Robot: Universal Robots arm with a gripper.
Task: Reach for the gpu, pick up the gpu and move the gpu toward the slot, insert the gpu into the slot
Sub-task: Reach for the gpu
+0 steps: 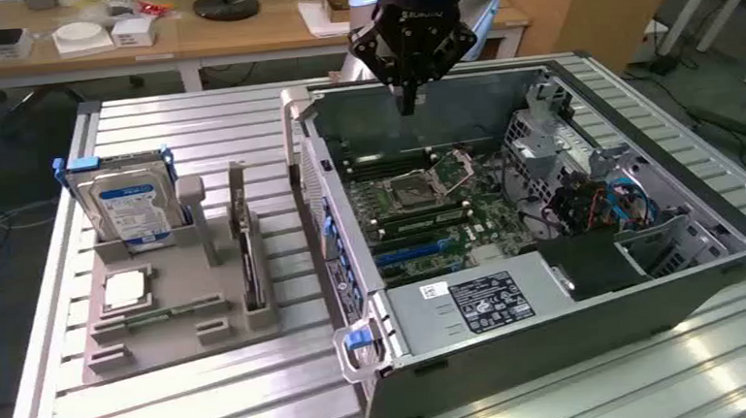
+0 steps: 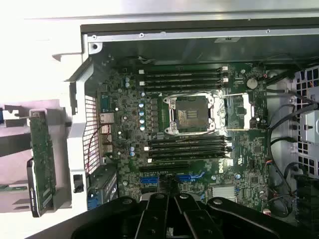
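Hovering over the far wall of the open computer case (image 1: 688, 277) in the exterior view, the jaws hang clenched on nothing, their tips pressed together and pointing down. The gpu (image 1: 243, 244) stands on its long edge in a grey holder (image 1: 172, 314) on the counter (image 1: 186, 123), well apart from the jaws, toward the exterior view's left and beside the hard drive (image 1: 133, 209). By my reading the reach is the step in hand and has barely begun: the card sits untouched. A grasp would call for the jaws to part and line up with the card's thin upper edge. The card shows edge-on here, so its fan is hard to make out.

The wrist view looks straight down onto the motherboard (image 2: 189, 149), with the jaws' dark housing cut off by the frame's edge. The gpu (image 2: 42, 159) shows outside the case wall, seen from above as a narrow green strip, its far end partly masked by the holder. Blue slots (image 2: 149, 178) lie close to the housing; which one the card is meant for I cannot tell.
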